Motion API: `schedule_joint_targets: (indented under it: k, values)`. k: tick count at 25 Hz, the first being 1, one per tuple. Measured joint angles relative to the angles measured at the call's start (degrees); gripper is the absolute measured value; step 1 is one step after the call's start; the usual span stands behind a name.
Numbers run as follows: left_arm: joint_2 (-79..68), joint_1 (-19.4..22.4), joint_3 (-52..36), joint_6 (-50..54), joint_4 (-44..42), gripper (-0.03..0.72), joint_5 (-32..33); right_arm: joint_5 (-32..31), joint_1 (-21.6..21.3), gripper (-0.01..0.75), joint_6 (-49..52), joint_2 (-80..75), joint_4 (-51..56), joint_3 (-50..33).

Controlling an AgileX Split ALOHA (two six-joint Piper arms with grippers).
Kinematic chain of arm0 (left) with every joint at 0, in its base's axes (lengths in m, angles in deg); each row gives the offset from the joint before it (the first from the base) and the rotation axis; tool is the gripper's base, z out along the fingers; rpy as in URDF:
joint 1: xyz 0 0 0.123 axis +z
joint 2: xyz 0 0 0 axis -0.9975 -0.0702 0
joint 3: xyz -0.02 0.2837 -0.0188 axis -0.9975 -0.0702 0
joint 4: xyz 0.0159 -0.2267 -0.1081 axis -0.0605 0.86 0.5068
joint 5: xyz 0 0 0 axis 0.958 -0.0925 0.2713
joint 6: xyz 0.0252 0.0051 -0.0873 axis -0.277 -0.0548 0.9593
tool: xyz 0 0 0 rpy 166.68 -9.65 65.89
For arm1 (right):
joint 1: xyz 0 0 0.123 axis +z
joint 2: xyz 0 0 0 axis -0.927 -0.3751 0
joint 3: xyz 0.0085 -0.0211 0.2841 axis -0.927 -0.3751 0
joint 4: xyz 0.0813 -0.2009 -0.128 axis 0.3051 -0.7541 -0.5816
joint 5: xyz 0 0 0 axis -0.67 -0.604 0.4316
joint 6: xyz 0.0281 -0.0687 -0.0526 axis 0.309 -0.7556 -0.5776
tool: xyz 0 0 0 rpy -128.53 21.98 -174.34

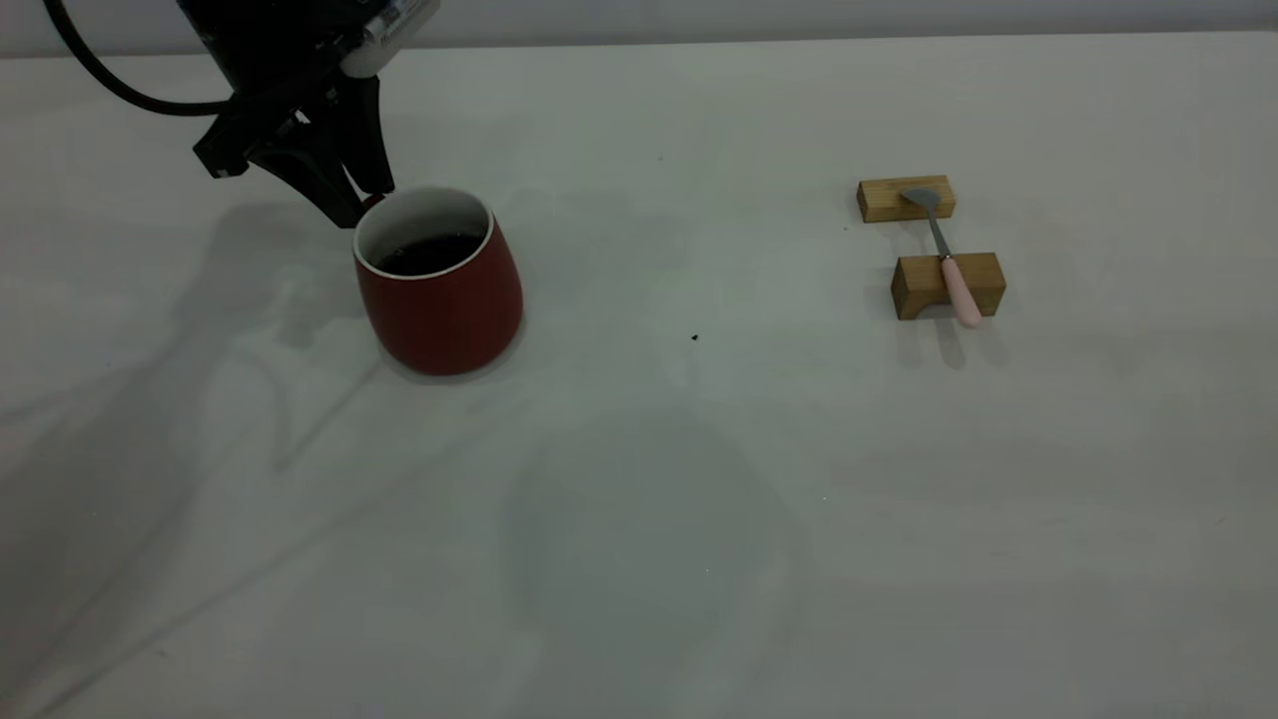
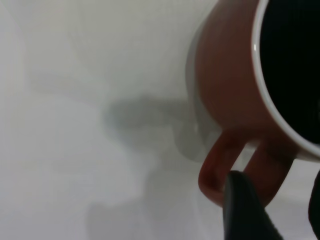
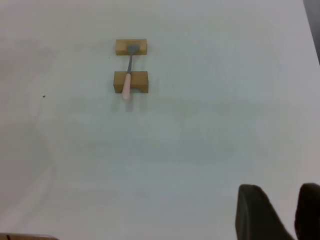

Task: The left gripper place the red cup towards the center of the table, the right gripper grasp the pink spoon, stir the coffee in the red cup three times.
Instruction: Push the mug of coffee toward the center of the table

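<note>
Reaching in at the upper left, the left gripper [image 1: 367, 205] seems to straddle the handle of the cup [image 1: 439, 290], jaws apart, and we fear a nudge would slop the coffee [image 1: 429, 254]; the spoon [image 1: 949, 262] rests at right, right gripper [image 3: 280, 212] parted.

A broad off-white table [image 1: 699, 519] fills nearly the whole exterior view. Along the top edge of the frame a thin strip of pale grey wall [image 1: 799, 15] runs behind it. Soft grey shadows spread over the surface at the left and lower left, and a round dim patch lies at lower centre. A tiny dark speck [image 1: 695, 338] sits near the middle.
</note>
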Motion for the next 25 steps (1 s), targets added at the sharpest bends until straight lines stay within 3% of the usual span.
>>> schedule_joint_targets:
  k: [14, 21, 25]
  values:
    - [1.48, -0.07, 0.0, 8.84, -1.73, 0.392, 2.35, 0.0, 0.0, 0.237, 0.0, 0.0, 0.0, 0.0]
    - [7.22, -0.07, 0.0, 25.63, -7.38, 0.392, 12.83, 0.0, 0.0, 0.237, 0.0, 0.0, 0.0, 0.0]
    - [6.26, -0.07, -0.87, 32.87, -8.07, 0.392, 12.96, 0.0, 0.0, 0.237, 0.0, 0.0, 0.0, 0.0]
